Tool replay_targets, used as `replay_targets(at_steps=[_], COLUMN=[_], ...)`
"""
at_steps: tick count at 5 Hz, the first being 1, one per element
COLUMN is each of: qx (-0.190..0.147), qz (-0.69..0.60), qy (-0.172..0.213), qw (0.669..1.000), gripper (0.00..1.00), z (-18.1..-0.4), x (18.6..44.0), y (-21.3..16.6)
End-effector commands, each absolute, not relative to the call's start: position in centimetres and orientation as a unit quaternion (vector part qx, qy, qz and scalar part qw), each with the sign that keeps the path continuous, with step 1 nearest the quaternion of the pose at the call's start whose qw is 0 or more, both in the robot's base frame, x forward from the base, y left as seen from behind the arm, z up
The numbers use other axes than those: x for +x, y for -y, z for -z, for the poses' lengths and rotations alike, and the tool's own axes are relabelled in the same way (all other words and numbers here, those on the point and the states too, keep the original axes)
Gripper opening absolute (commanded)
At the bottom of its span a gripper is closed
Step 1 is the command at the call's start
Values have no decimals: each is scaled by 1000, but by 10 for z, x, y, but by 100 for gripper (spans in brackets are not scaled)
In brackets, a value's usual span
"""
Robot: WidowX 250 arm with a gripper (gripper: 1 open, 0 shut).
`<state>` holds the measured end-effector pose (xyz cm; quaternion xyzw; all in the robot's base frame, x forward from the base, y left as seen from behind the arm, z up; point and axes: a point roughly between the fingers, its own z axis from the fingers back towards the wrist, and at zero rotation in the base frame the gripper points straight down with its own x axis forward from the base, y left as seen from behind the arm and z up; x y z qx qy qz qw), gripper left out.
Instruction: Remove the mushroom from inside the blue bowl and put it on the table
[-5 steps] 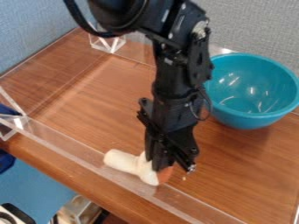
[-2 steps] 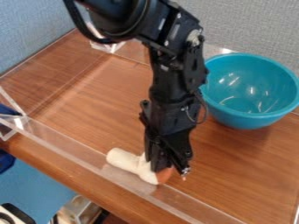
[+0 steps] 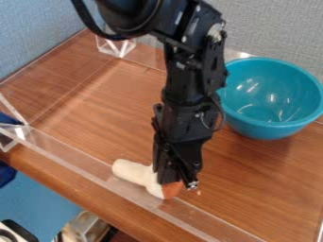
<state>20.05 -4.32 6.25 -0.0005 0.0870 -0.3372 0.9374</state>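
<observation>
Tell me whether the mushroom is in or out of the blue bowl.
Out. The mushroom lies on its side on the table under the gripper; the blue bowl holds nothing.

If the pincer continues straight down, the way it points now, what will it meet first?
Most likely the table. The pincer is shut on the mushroom, which lies low at the near acrylic wall, seemingly on the wood already; depth is unclear.

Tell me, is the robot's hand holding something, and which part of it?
Yes. The hand is shut on the mushroom, gripping its reddish-brown cap end; the cream stem sticks out sideways, low over the table.
</observation>
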Motion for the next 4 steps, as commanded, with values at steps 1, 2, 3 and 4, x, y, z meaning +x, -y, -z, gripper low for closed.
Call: replay_targets(at_steps=[1, 2, 3, 4], qx=[2, 1, 0, -4], qz=[381, 391, 402, 376], qy=[-72, -73, -74, -76], qw=[922, 917, 913, 923], gripper=[0, 0, 0, 0], z=[-85, -74, -63, -61], x=[208, 210, 208, 206], y=[49, 51, 53, 60])
